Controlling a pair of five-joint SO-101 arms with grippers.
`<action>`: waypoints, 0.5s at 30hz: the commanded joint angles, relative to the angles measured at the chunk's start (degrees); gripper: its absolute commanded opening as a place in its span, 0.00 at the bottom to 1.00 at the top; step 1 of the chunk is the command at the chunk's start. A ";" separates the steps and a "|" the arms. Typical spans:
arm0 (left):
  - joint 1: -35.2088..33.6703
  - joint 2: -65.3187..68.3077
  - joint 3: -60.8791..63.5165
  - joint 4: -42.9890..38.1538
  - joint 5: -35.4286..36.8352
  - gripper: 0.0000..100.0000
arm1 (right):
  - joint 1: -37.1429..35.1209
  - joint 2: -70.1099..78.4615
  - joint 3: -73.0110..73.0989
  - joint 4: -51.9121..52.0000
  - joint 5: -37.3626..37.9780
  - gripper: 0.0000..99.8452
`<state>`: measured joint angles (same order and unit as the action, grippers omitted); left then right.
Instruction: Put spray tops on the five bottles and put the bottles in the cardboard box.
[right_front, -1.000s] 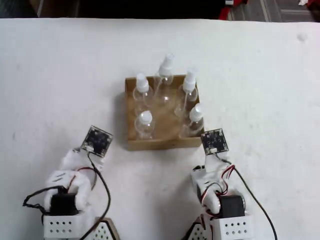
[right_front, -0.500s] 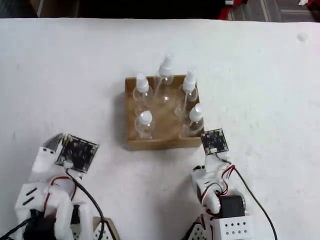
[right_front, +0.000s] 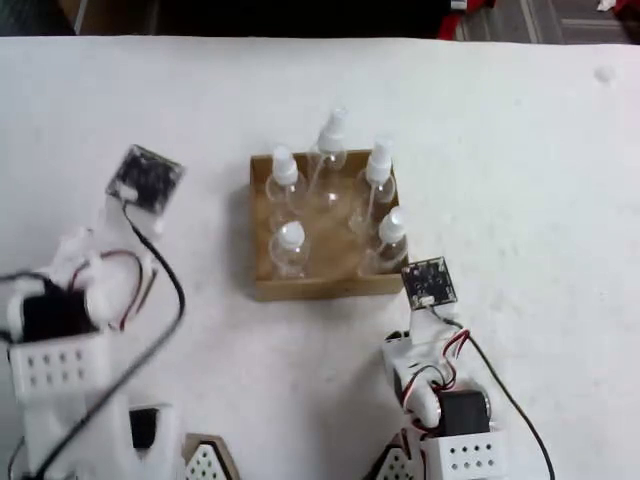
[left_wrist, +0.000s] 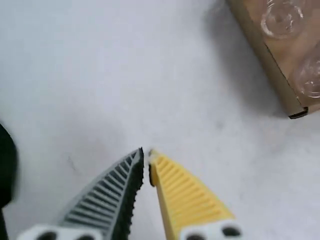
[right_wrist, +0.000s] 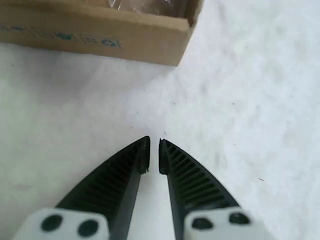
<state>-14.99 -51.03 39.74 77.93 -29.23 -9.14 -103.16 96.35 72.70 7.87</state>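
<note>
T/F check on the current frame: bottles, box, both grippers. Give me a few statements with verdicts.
1. All five bottles stand inside the cardboard box. True.
2. One bottle is uncapped. False: in the high view all five carry white spray tops.
3. The left gripper grips a bottle. False: it is shut on nothing, above bare table beside the box.
4. The right gripper is shut and empty, near a corner of the box. True.
</note>
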 joint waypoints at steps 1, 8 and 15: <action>-3.47 10.15 -6.59 -0.44 3.34 0.02 | 0.66 -0.31 0.53 0.22 0.62 0.02; -3.82 20.26 -9.23 -1.23 3.34 0.02 | 0.66 -0.31 0.53 0.22 0.62 0.02; -4.53 25.63 -11.69 -0.79 3.69 0.02 | 0.66 -0.31 0.53 0.22 0.62 0.02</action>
<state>-18.86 -27.21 31.12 77.85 -26.33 -9.14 -103.16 96.35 72.70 7.87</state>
